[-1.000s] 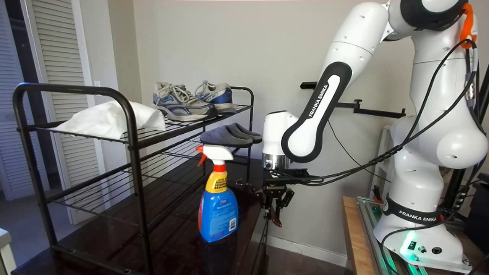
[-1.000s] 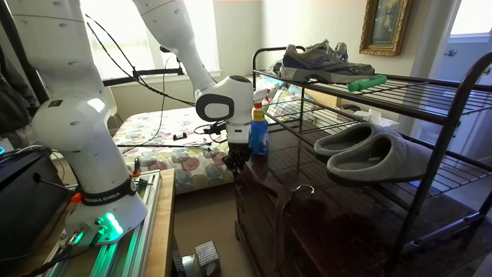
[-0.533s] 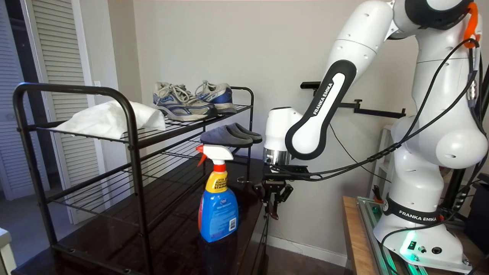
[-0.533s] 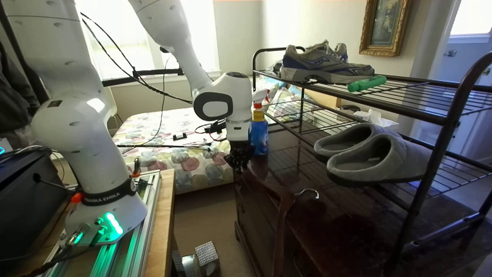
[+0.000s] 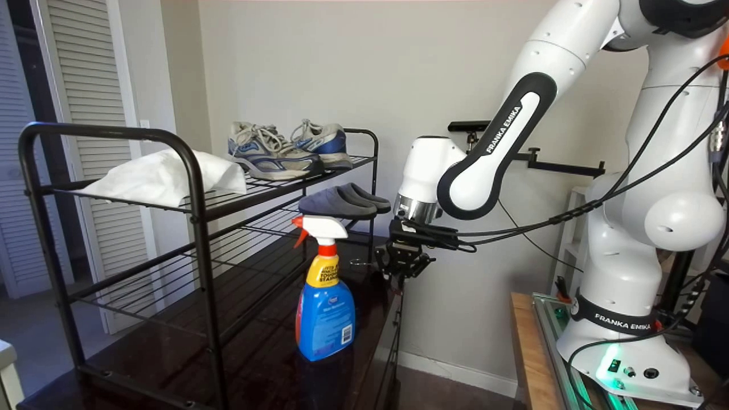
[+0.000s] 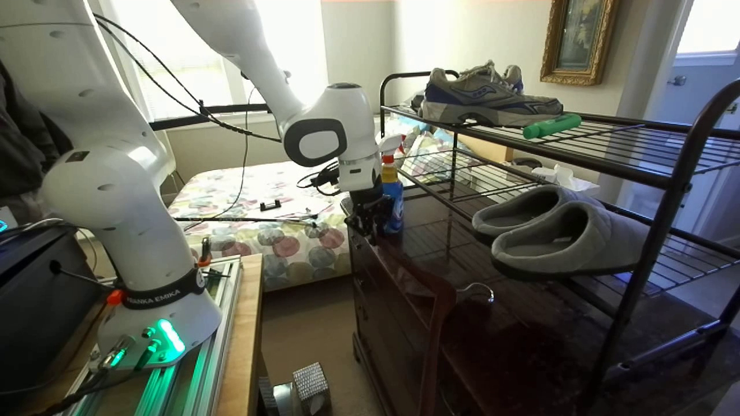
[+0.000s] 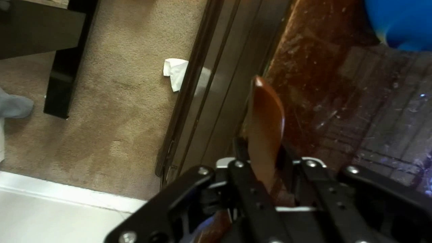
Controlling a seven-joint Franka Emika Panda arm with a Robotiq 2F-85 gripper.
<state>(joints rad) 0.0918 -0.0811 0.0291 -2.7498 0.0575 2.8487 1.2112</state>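
My gripper [image 7: 265,152] is shut on one end of a brown wooden hanger [image 7: 268,111], whose tip pokes out past the fingers in the wrist view. In an exterior view the hanger [image 6: 444,289] runs from the gripper [image 6: 373,231] along the dresser's edge, its other arm hanging down and its metal hook [image 6: 481,289] over the dresser top. The gripper [image 5: 401,273] is tilted in an exterior view and hides most of the hanger there. Close by on the dresser top [image 5: 273,364] stands a blue spray bottle [image 5: 326,322] with a white and red head.
A dark metal rack [image 5: 199,245] on the dresser carries sneakers [image 5: 273,154], a white cloth [image 5: 165,179], grey slippers [image 6: 578,242] and a green tube [image 6: 552,125]. A black wall bar [image 5: 564,167] lies behind the arm. A bed [image 6: 277,248] stands beyond the dresser.
The gripper has risen and tilted, still holding the hanger. The hanger's far end and hook have swung to the right in an exterior view. The bottle, rack and shoes have stayed put.
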